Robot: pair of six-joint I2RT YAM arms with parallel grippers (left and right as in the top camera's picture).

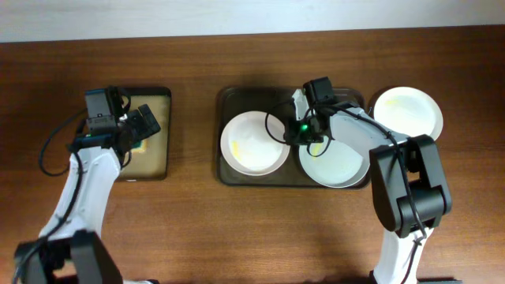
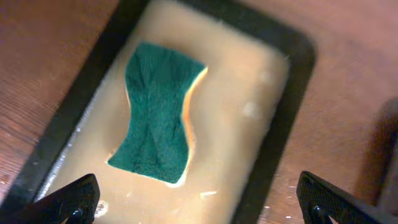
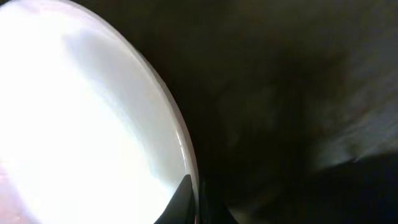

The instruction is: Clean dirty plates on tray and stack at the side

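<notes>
On worktop (image 1: 252, 237), toward left edge: hovering left claw (image 2: 199, 196), spread wide, over sponge (image 2: 158, 112); moving right claw (image 1: 306, 132) at plate (image 1: 341, 167) rim in tray (image 1: 224, 99), grip indeterminable.

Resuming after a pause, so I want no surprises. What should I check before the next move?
1. Open left gripper over the sponge: ok.
2. Sponge loose in the small tray: ok.
3. Firm hold by right gripper on the left plate: cannot tell.
4. The left plate resting in the large tray: ok.
5. Stacking spot: third plate on the table beside that tray: ok.
</notes>
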